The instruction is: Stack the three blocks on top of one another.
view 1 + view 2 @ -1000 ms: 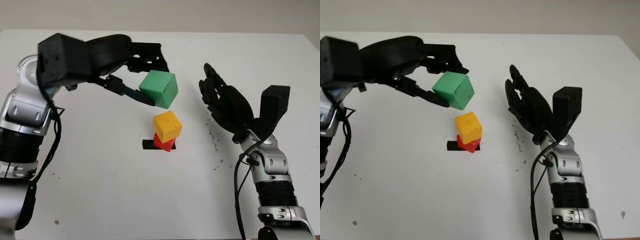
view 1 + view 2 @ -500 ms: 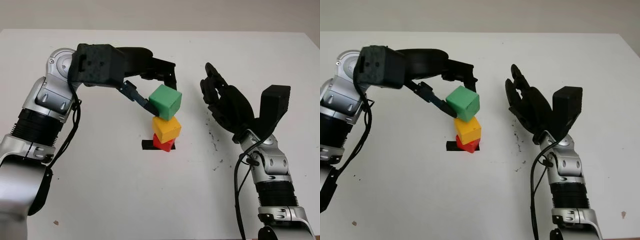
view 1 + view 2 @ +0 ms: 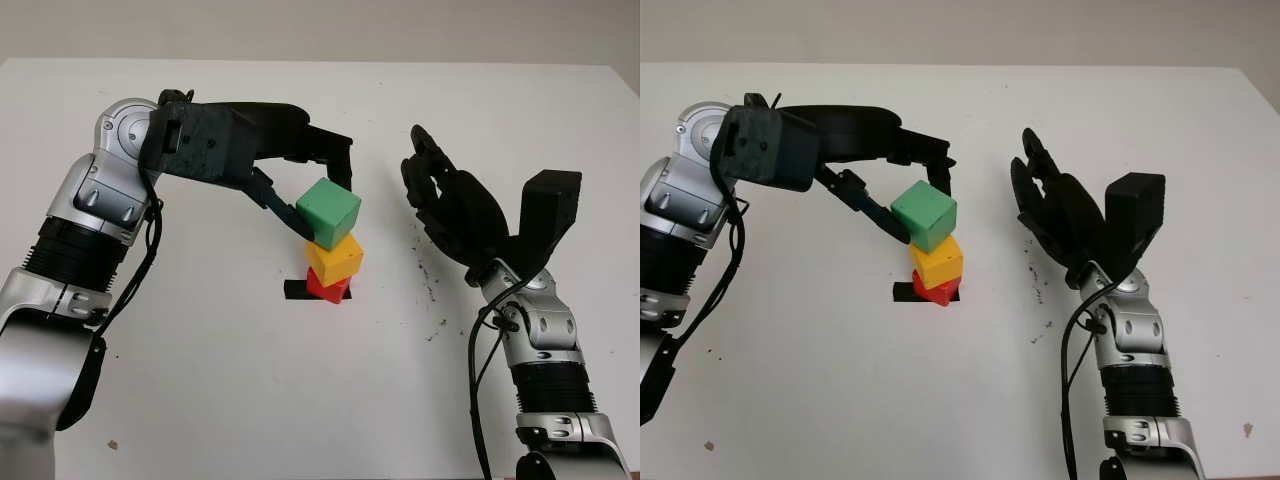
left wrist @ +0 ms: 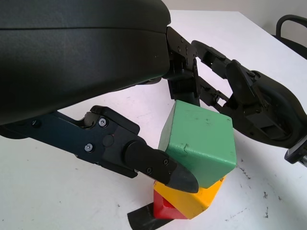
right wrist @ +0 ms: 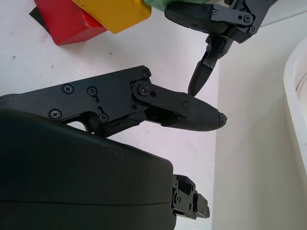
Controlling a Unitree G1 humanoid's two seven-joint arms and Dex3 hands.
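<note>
White table (image 3: 200, 380): green block (image 3: 329, 211) tops yellow block (image 3: 335, 259).

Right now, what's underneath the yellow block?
The red block sits under the yellow block, on a strip of black tape. Most of its top is covered. The green block sits above, held by the left hand.

Left hand (image 3: 318, 190) lowered the green cube block (image 3: 328, 212) toward 6 o'clock, onto the yellow cube block (image 3: 335, 259).
</note>
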